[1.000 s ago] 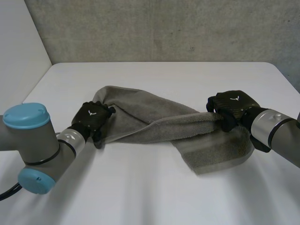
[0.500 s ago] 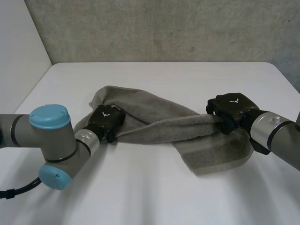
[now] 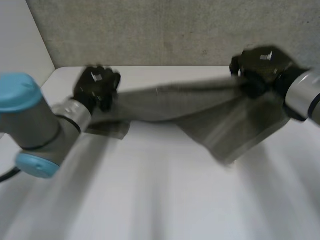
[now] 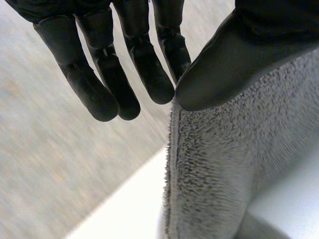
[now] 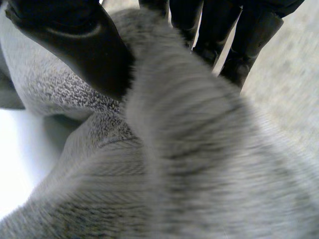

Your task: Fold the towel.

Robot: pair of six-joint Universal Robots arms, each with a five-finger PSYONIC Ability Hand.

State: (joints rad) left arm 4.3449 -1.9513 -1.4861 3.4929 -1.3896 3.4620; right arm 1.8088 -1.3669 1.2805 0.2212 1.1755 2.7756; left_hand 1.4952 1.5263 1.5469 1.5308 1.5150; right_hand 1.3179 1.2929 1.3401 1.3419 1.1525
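Note:
The grey towel (image 3: 200, 107) hangs stretched between my two hands, above the white table (image 3: 160, 200). My left hand (image 3: 97, 87) holds its left end, with a short flap drooping below. In the left wrist view the thumb (image 4: 234, 59) pinches the towel's hemmed edge (image 4: 214, 164) against the fingers (image 4: 149, 69). My right hand (image 3: 262, 67) grips the right end, and a wide part of the cloth sags under it toward the table. In the right wrist view the towel (image 5: 189, 149) bunches between the thumb (image 5: 75, 40) and the fingers (image 5: 244, 40).
A concrete wall (image 3: 165, 30) rises behind the table's far edge. The table's left side ends near my left arm (image 3: 30, 125).
My left hand has closed on the towel's left edge. Both hands have risen and moved apart, lifting the towel off the table and pulling it taut.

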